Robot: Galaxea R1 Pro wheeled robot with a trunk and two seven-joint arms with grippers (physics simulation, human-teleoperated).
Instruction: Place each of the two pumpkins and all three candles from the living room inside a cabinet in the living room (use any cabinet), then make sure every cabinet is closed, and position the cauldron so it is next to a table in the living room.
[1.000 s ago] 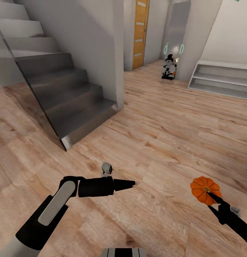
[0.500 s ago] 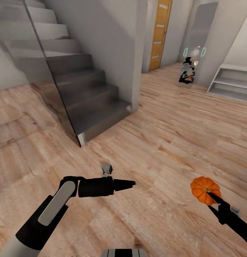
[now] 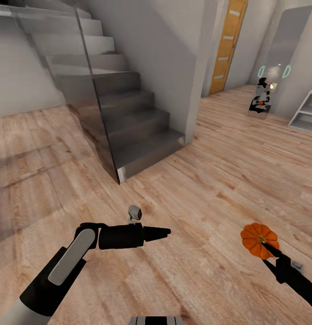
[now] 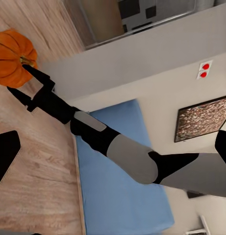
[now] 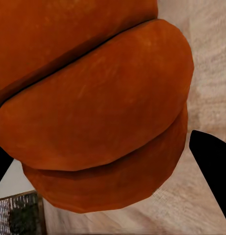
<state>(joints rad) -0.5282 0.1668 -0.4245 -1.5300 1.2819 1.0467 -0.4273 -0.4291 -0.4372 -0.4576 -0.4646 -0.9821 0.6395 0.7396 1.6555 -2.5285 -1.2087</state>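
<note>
One small orange ribbed pumpkin (image 3: pixel 259 239) hangs above the wooden floor at the lower right of the head view, with my right gripper (image 3: pixel 263 246) shut on it. Up close the pumpkin (image 5: pixel 93 98) sits between two dark fingertips (image 5: pixel 213 159). Looking across from the left wrist, the same pumpkin (image 4: pixel 12 56) is pinched at the end of the right arm. My left gripper (image 3: pixel 167 233) is held out level at the lower middle, holding nothing; its fingertips (image 4: pixel 6 154) stand wide apart, so it is open. Candles, cabinet, cauldron and table are out of view.
A grey staircase (image 3: pixel 133 122) with a glass balustrade (image 3: pixel 52 76) rises ahead on the left. Beyond it are an orange door (image 3: pixel 228 45), a tall mirror (image 3: pixel 275 58) reflecting the robot, and a white shelf unit (image 3: pixel 307 117). A blue piece of furniture stands by the wall.
The whole picture has slid rightward, so the camera has turned left: stairs, door and mirror sit further right. Both arms and the held pumpkin keep their places in the view.
</note>
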